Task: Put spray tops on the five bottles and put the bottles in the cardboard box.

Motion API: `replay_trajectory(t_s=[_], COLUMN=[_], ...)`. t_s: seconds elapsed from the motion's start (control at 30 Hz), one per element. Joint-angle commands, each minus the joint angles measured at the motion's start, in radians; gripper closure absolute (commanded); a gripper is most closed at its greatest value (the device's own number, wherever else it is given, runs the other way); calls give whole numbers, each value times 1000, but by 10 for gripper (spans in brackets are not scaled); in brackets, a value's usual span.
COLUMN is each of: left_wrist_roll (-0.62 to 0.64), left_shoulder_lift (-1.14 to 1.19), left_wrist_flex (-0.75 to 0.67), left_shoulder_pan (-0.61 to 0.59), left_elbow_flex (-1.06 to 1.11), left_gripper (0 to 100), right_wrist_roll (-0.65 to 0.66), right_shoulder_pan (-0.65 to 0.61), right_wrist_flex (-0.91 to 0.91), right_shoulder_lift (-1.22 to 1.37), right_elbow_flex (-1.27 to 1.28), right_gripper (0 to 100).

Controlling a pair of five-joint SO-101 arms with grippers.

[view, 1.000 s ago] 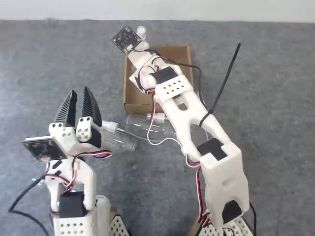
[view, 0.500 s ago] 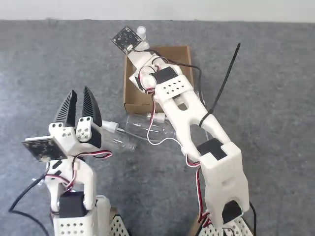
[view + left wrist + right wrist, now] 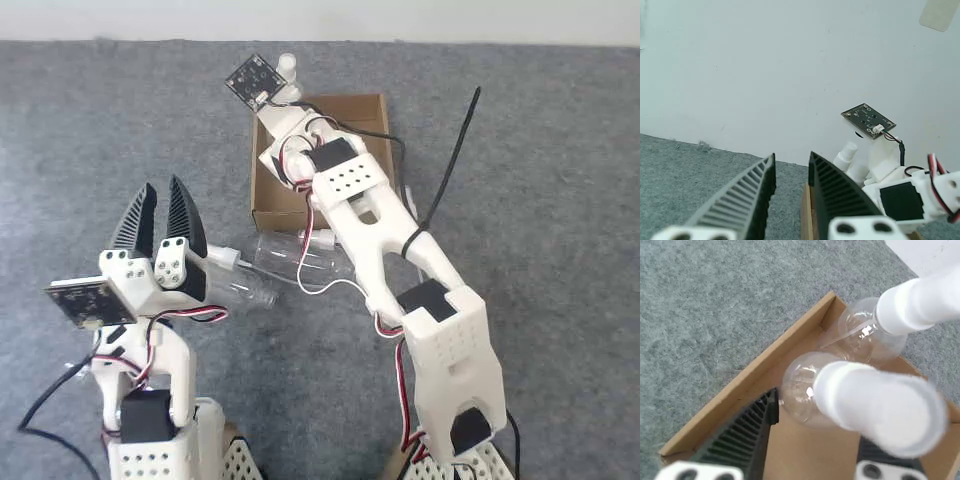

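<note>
Step in hand: boxing a topped bottle. Your right gripper [image 3: 817, 417] is opening around a clear bottle [image 3: 800, 390] that carries a white spray top [image 3: 875, 407]. One ribbed finger [image 3: 747, 437] lies against the bottle wall; the other is mostly hidden behind the spray top. This bottle stands, roughly upright, in the cardboard box [image 3: 368, 112], at the corner farthest from the arm bases on the left arm's side. A second topped bottle [image 3: 867, 332] stands in that corner, just beside the released one; whether the two touch cannot be told.

Your left gripper [image 3: 163, 190] is raised above the table [image 3: 560, 250], jaws slightly parted, holding nothing. Between the arms, near the box's near wall, loose bottles [image 3: 290, 262] lie on their sides; one shows a white top [image 3: 224, 257].

Next move, as judged: finish parting the jaws, then draw the gripper clear of the released bottle. Keep clear of the neighbouring bottle, which is likely to tip if nudged. After that, attend to the bottles lying on the table
</note>
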Motion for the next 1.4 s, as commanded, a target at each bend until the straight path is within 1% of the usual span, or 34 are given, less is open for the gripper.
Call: replay_trajectory(t_s=[0.0,0.13,0.33,0.6,0.97,1.37], left_wrist_roll=[11,11,9,9,9,11], left_shoulder_lift=[8,8,8,8,8,8], left_wrist_flex=[-32,-32,-32,-32,-32,-31], left_shoulder_pan=[-3,-3,-3,-3,-3,-3], left_elbow_flex=[-5,-5,-5,-5,-4,-4], left_gripper=[896,896,896,896,896,897], right_wrist_roll=[-68,-68,-66,-68,-75,-78], right_shoulder_pan=[-7,-5,-7,-8,-8,5], right_wrist_flex=[-5,-4,-1,125,236,472], right_shoulder_lift=[-13,-13,-13,-93,-127,-298], right_elbow_flex=[-43,-43,-43,-43,-43,-38], right_gripper=[697,716,716,716,716,717])
